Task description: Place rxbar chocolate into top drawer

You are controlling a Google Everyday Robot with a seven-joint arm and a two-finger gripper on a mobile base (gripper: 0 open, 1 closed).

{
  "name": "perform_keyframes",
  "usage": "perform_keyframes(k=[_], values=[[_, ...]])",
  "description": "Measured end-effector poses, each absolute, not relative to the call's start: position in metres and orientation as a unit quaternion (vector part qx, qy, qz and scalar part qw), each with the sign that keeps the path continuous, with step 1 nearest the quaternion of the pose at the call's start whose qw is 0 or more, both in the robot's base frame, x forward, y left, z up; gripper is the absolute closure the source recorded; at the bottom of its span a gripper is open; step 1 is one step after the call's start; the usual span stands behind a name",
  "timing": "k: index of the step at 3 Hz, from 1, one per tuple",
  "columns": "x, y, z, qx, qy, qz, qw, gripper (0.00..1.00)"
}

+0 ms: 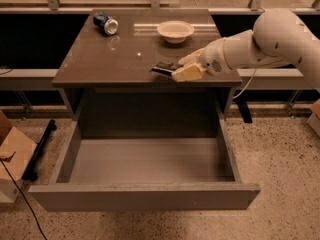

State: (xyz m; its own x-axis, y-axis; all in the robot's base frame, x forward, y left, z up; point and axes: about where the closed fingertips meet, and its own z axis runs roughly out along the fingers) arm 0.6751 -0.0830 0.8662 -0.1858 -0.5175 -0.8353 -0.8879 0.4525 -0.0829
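Observation:
The rxbar chocolate [162,68], a small flat black-wrapped bar, is at the front right of the brown table top [100,59], held a little above the surface. My gripper [181,67] comes in from the right; its cream fingers [187,73] close on the bar's right end. The top drawer [145,196] is pulled fully open below the table. Its smooth grey inside [147,160] holds nothing. The bar is above and behind the drawer's opening.
A blue soda can [106,23] lies on its side at the table's back left. A cream bowl [175,30] stands at the back middle. A cardboard box [12,154] sits on the floor to the left. A railing runs behind the table.

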Motion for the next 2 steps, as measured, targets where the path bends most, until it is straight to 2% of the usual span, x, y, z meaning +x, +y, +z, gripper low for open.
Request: perform_keyframes(k=[2], values=[[0.6672, -0.081, 0.8588, -0.48, 0.745, 0.211, 0.413, 1.0]])
